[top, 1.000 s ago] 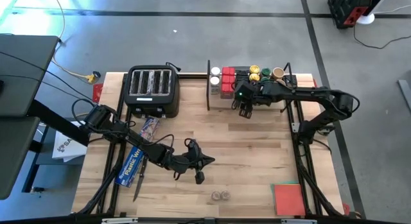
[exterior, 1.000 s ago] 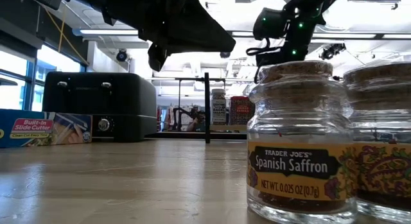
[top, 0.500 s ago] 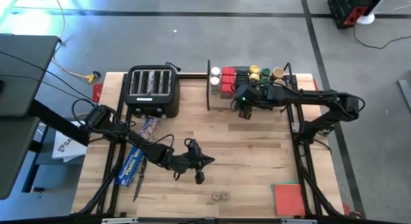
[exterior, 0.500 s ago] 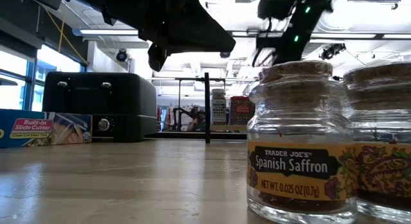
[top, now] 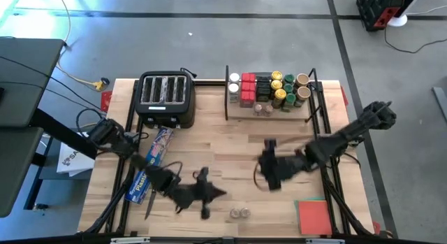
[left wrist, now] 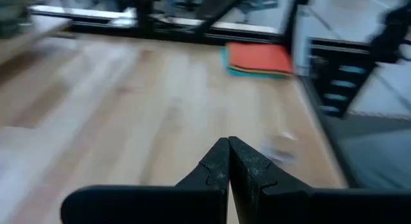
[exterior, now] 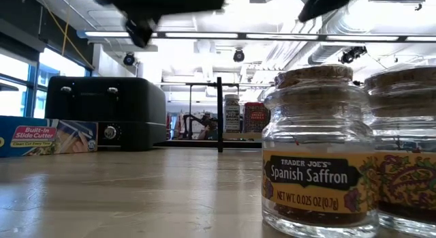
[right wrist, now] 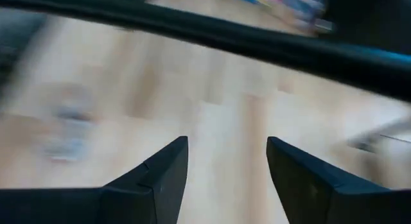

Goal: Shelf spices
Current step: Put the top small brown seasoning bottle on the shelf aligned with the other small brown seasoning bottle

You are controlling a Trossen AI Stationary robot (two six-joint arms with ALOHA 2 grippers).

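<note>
High view: right gripper (top: 271, 173) has left the shelf (top: 269, 112), open and empty, mid-tabletop; left gripper (top: 204, 202), shut and empty, nears two jars (top: 240, 213) at the front edge.

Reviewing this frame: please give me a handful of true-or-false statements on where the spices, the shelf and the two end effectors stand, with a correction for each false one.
1. The left end effector is shut and holds nothing. True.
2. The right end effector grips a red tin. False: its fingers are apart with only bare table between them.
3. Two small clear jars stand on the table near its front edge, off the shelf. True.
4. The toaster sits to the right of the shelf in the high view. False: it sits to the shelf's left.
5. The red pad lies on the shelf. False: it lies at the table's front right corner.
</note>
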